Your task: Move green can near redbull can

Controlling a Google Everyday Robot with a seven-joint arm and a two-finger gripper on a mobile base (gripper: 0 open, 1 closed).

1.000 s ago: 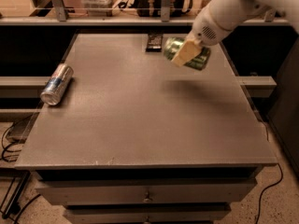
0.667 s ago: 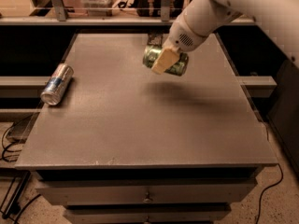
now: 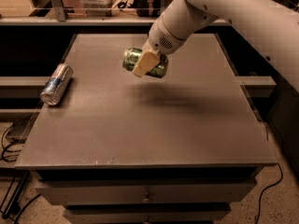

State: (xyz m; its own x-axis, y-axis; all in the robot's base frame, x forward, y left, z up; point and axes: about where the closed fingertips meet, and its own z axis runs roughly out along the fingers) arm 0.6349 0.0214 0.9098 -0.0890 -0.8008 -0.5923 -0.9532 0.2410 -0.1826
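Pincer point(image 3: 145, 62) up over worktop point(image 3: 140, 139) centre-back, pinched on green can point(image 3: 131, 59), held sideways clear of surface. Sat well apart from redbull can point(image 3: 57, 84), lying on its side by left edge. Best done by going left, lowering slow, releasing just beside without nudging either into a roll.

No legible text on green can point(image 3: 130, 59) in jaws, none on redbull can point(image 3: 57, 84)

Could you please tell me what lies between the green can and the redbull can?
Only bare tabletop, as the camera view shows. The gripper holds the green can above it; the redbull can lies near its left edge.
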